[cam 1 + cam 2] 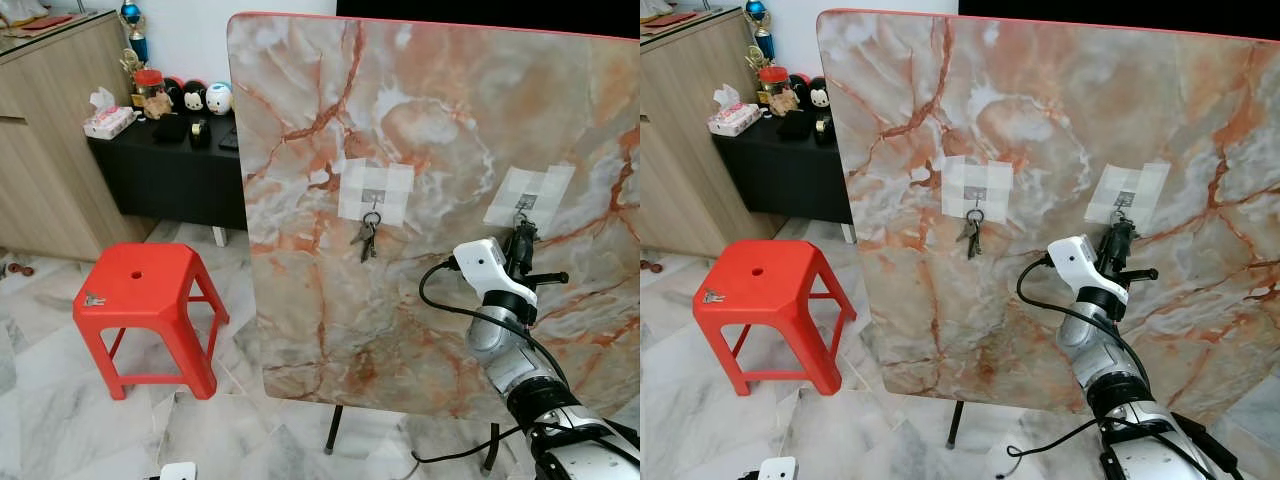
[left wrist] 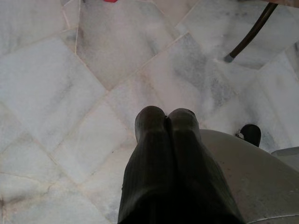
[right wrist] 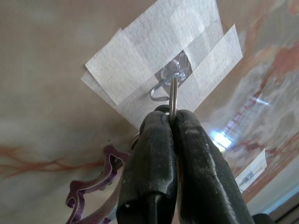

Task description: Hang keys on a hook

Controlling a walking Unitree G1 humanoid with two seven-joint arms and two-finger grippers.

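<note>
- I can read no brand or lettering anywhere; the tissue pack (image 1: 108, 121) on the black sideboard (image 1: 165, 170) at my ten o'clock is too small to make out.
- At nine o'clock stands a red stool (image 1: 145, 290) on the marble floor (image 2: 56, 84).
- My left gripper (image 2: 166, 122) hangs over that floor, its fingers pressed together with nothing between them.
- On the upright marble board (image 1: 430, 130), at about eleven o'clock, one bunch of keys (image 1: 367, 238) hangs from the left taped hook (image 1: 372, 199).
- At one o'clock my right gripper (image 1: 519, 238) is raised to the right taped hook (image 3: 167, 86), clamped on a key ring (image 3: 174, 100).
- My right wrist view adds what the head views blur: the ring wire rises at twelve o'clock from the fingertips (image 3: 156, 126) onto the hook, and a purple key (image 3: 91, 196) dangles beside them.
</note>
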